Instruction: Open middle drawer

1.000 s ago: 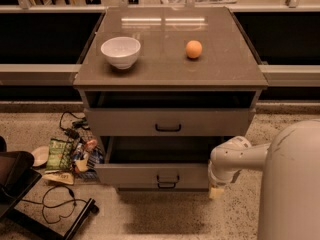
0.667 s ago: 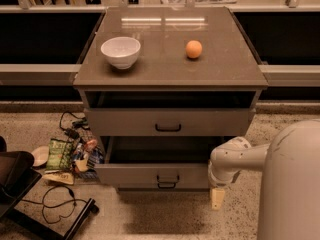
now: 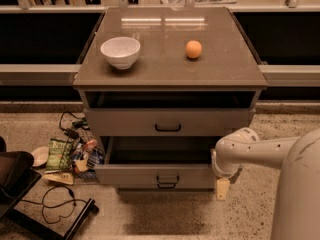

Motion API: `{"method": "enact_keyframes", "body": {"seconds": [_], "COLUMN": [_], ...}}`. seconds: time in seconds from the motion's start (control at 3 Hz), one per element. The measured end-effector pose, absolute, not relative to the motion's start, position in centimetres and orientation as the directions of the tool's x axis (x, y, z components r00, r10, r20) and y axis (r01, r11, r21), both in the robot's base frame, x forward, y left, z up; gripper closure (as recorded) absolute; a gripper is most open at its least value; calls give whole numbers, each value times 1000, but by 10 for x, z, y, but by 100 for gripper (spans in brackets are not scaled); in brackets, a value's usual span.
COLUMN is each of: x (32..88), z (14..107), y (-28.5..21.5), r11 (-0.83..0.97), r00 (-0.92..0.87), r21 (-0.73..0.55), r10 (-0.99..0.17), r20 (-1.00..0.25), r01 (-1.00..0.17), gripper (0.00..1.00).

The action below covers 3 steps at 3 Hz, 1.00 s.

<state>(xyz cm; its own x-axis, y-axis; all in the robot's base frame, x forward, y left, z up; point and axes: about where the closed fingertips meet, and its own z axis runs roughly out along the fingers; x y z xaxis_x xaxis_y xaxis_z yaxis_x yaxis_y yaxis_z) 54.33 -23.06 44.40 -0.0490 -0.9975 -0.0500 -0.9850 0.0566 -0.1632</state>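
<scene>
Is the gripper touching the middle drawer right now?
Cannot tell. In the camera view the gripper sits at the middle drawer's right front corner, with no plain gap or contact.

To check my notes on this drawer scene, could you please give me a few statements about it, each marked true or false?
1. The middle drawer is pulled out. True.
2. The orange lies in the bowl. False: it sits apart, right of the bowl, on the cabinet.
3. The pincer is on the drawer's handle. False: it hangs by the right end of the drawer front, away from the handle.
4. Clutter lies on the floor left of the cabinet. True.
</scene>
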Motion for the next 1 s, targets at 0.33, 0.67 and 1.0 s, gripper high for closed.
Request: {"method": "enact_keyframes", "body": {"seconds": [0.33, 0.67, 1.0], "x": [543, 543, 544], "z": [444, 435, 424], "y": [-231, -231, -229], "r11": [57, 62, 69], "r00": [-49, -57, -69], "r21": [-163, -120, -48], "r10": [-998, -998, -998], "r20": [-50, -40, -5], "r01": [-985, -991, -996], "gripper": [0, 0, 0]}}
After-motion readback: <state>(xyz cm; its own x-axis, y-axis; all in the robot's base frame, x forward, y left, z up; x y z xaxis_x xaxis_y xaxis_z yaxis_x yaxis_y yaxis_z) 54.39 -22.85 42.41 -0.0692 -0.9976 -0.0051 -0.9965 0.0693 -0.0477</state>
